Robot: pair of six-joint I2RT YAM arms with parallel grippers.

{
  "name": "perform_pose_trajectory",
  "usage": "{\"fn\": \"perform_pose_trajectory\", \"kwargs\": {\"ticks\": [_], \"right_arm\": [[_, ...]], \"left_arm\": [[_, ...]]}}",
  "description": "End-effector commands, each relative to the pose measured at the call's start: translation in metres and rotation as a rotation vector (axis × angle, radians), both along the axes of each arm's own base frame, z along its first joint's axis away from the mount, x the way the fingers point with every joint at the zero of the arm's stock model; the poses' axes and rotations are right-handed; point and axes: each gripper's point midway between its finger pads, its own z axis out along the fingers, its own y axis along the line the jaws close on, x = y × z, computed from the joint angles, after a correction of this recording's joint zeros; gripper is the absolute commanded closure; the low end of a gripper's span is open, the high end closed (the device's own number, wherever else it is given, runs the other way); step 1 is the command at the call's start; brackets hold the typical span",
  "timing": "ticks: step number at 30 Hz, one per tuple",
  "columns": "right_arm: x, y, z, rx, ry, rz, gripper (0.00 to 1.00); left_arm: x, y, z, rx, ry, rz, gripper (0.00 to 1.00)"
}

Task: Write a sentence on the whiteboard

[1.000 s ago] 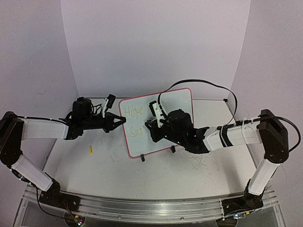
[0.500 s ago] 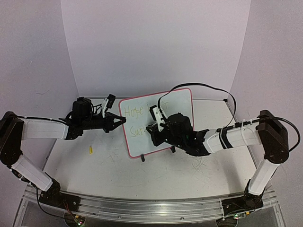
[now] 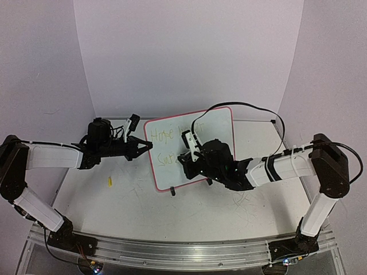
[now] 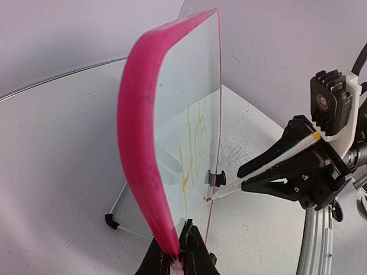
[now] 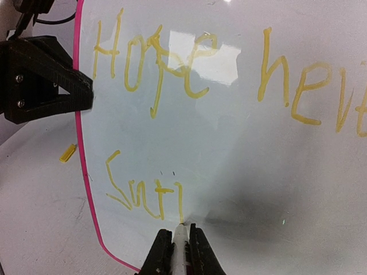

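Right wrist: where's the marker (image 5: 181, 245)?
— Pinched in the right gripper (image 5: 180, 231), tip at the second line of the sentence (image 5: 156, 80) on the whiteboard (image 5: 241, 143).
— And the left gripper (image 4: 178, 244)?
— Clamped on the standing whiteboard's pink edge.

We find the sentence (image 5: 156, 80) incomplete in the right wrist view: the second word of its upper line runs off the picture at 3 o'clock. From above, the right gripper (image 3: 182, 158) covers the centre of the whiteboard (image 3: 219, 123), and the writing beside it is too faint to read. In the left wrist view the board stands near edge-on, its yellow strokes illegible. A yellow item (image 3: 108, 181) at 9 o'clock on the table (image 3: 189, 212) is too small to identify. The barrel of the marker (image 5: 181, 238) is visible between the fingers.
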Motion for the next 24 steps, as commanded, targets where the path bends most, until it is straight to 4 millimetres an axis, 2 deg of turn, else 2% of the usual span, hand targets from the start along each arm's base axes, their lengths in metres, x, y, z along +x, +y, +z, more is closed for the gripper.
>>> {"fn": "perform_pose_trajectory", "kwargs": {"ticks": [1,15,24], "right_arm": [[0.014,0.005,0.017,0.028,-0.046,-0.046,1.00],[0.029,0.001,0.034,0.050,-0.081,-0.083,1.00],[0.038,-0.013,0.043,0.060,-0.096,-0.141,1.00]], "left_arm": [[0.020,0.013,-0.006,0.099,-0.082,0.092,1.00],[0.020,0.013,-0.006,0.099,-0.082,0.092,1.00],[0.020,0.014,-0.006,0.100,-0.083,0.092,1.00]]}}
